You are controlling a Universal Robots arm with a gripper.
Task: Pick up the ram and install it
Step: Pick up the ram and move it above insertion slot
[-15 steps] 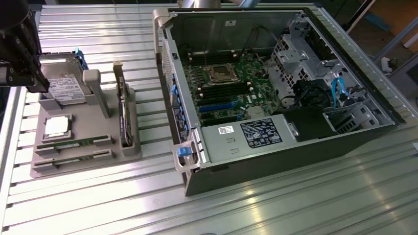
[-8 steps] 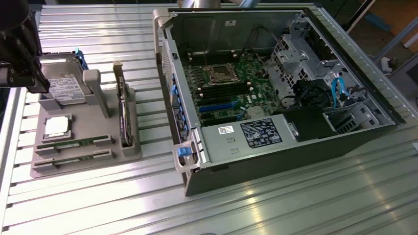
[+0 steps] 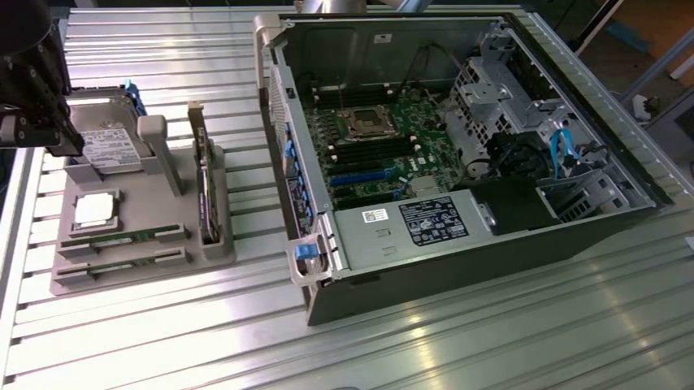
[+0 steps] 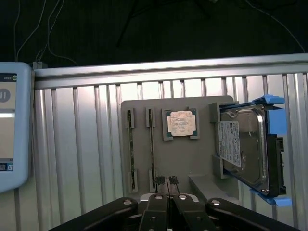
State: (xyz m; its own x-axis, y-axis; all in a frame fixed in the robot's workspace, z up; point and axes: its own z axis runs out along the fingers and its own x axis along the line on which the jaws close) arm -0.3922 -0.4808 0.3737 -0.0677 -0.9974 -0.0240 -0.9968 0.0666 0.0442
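On the table (image 3: 434, 341), beside the open computer case (image 3: 456, 138), a gray tray (image 3: 141, 280) carries two sticks. The ram (image 3: 119, 238) and a second stick (image 3: 117, 262) stand on edge in slots at the tray's near end, their long axes running across the exterior view. The jaws are closed together, holding nothing, and hang high over the tray near the sticks' ends. The ram therefore lies nearly below them. Slots hide the sticks' lower edges, and their chips cannot be made out. The frame's edge cuts off the arm.
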